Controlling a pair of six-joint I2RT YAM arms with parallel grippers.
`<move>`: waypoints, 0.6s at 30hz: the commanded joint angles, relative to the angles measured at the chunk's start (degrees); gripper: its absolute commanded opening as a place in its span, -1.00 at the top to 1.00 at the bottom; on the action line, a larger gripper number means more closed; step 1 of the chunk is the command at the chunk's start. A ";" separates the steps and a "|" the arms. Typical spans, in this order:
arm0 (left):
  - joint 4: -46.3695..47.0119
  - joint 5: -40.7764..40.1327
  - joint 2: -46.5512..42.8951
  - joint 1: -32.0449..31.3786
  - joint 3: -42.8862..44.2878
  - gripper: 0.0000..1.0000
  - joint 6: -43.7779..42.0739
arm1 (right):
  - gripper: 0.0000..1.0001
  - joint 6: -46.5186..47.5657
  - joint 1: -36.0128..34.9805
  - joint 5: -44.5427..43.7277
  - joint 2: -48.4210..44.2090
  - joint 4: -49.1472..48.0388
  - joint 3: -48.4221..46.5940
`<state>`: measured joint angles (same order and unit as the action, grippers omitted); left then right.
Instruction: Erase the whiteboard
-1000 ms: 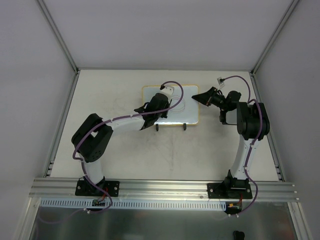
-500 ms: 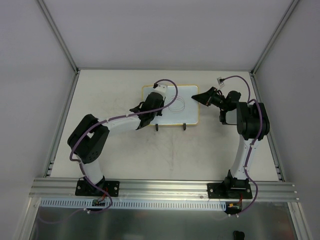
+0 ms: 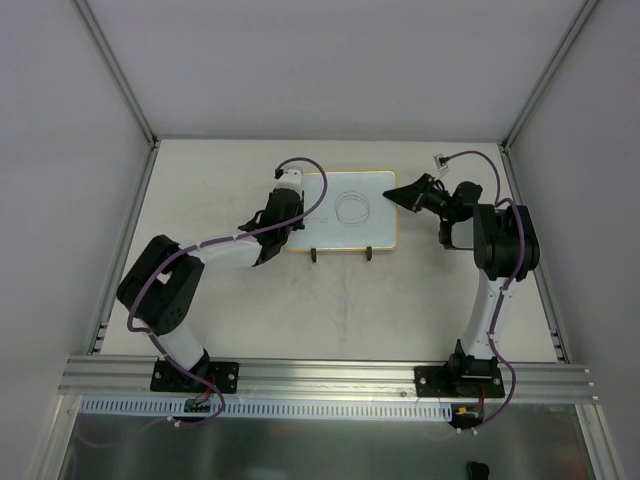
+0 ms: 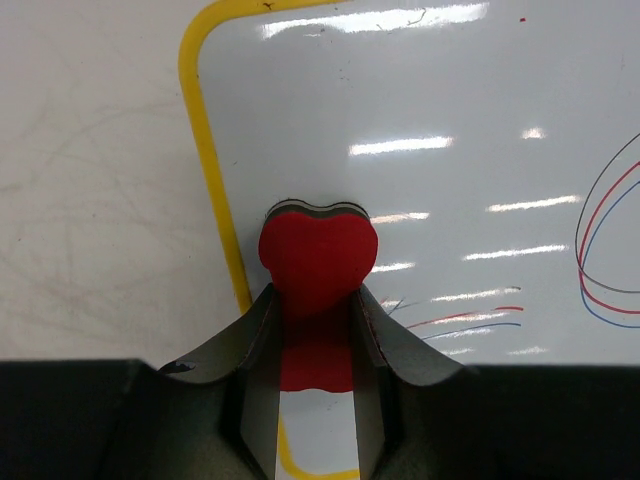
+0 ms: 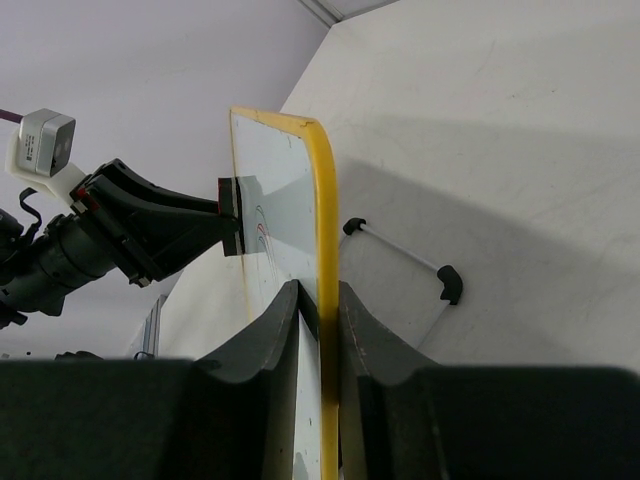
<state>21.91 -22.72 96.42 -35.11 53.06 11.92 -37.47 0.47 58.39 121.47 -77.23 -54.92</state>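
The whiteboard [image 3: 345, 232], glossy white in a yellow frame, stands propped on its wire stand at the back middle of the table. My left gripper [image 3: 293, 212] is shut on a red eraser [image 4: 317, 255], which presses against the board [image 4: 450, 90] just inside its left frame edge. Red, blue and grey looping scribbles [image 4: 605, 250] sit to the right of the eraser, near the board's centre [image 3: 352, 208]. My right gripper [image 3: 392, 194] is shut on the board's right frame edge [image 5: 325, 200], one finger on each face [image 5: 320, 295]. The right wrist view also shows the left gripper [image 5: 230, 215] against the board.
The stand's two black feet [image 3: 313, 255] [image 3: 370, 255] rest on the table in front of the board; two more show behind it in the right wrist view. Grey walls enclose the table on three sides. An aluminium rail [image 3: 330, 375] runs along the near edge.
My left gripper slid the eraser leftward across the board, from near its middle to its left edge, uncovering the looped scribbles. The right gripper and the board stayed put.
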 commanded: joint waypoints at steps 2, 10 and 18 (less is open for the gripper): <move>-1.97 0.39 3.07 1.89 -3.22 1.00 5.12 | 1.00 3.37 -1.34 -2.14 -0.18 -10.57 0.86; 0.85 -1.10 4.04 -1.45 -4.11 1.00 6.44 | 1.00 4.43 -1.79 -3.19 -0.18 -10.57 1.74; 1.20 -3.12 6.06 -5.40 -2.43 1.00 6.80 | 1.00 5.65 -1.70 -6.36 -1.32 -10.57 4.29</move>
<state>27.86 -26.30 98.41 -40.23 50.96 16.40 -36.93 0.10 56.03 121.01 -79.24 -52.47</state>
